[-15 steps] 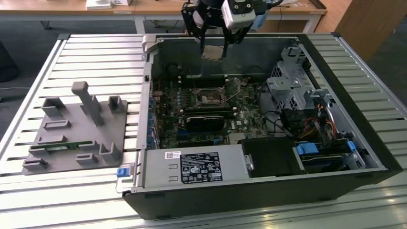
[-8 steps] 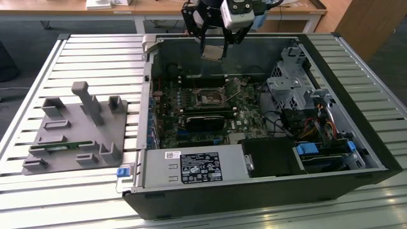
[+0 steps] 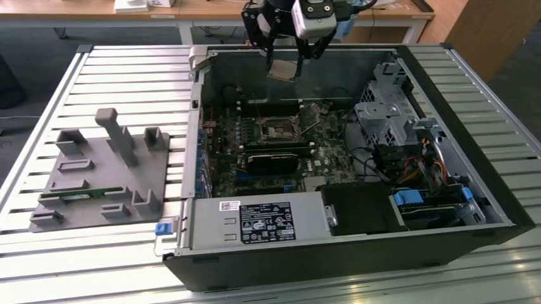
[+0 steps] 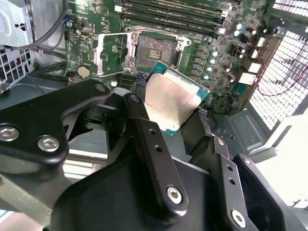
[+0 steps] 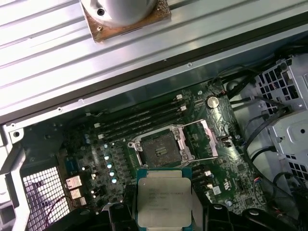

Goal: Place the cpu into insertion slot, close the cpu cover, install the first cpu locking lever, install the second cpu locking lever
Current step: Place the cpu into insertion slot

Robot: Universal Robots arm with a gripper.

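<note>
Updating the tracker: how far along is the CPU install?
Done: pickup only. In hand: the gripper has the cpu clamped in its jaws, above the open case. The insertion slot is empty, the cpu cover swung open; seating, closing, locking all remain.

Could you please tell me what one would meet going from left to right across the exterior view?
Grey holder block, insertion slot, metal drive cage; the gripper holding the cpu overlaps the slot, so it is omitted.

no legible text, printed label [image 3: 265,223] on power supply [image 3: 213,229], possibly faint lettering on cpu [image 5: 163,201]
</note>
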